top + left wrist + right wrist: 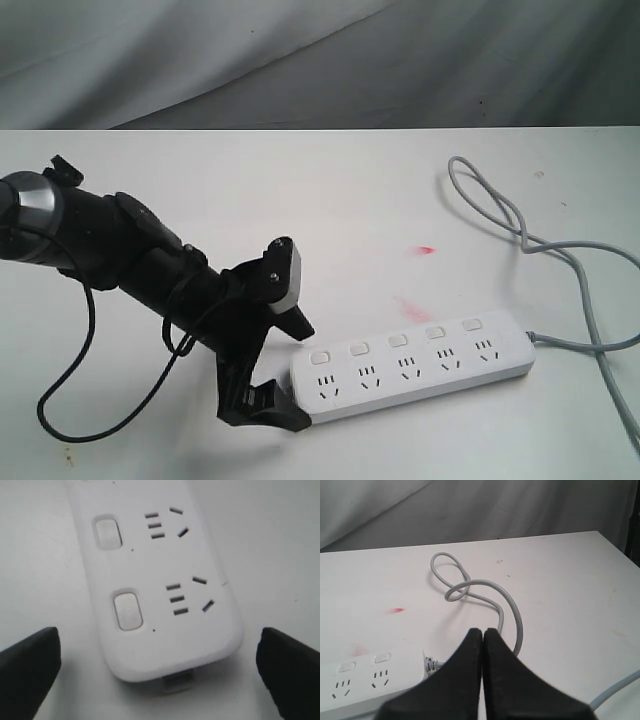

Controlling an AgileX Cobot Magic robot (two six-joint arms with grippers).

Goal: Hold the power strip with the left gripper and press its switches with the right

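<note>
The white power strip [410, 378] lies on the table at the front right, and its grey cord [520, 232] loops off to the back right. Its five switches [397, 341] run in a row above the sockets. My left gripper [300, 375] is open and straddles the strip's cordless end. In the left wrist view, both black fingers [30, 672] stand clear of the strip [160, 630], with a gap on each side. My right gripper [482, 632] is shut on nothing. It hovers above the table near the strip's cord end [370, 677] and does not appear in the exterior view.
Two red smudges [427, 249] mark the white table [300, 190] behind the strip. A thin black cable [70, 405] hangs from the left arm and loops onto the table at the front left. A grey cloth backdrop [320, 60] rises behind the table's far edge.
</note>
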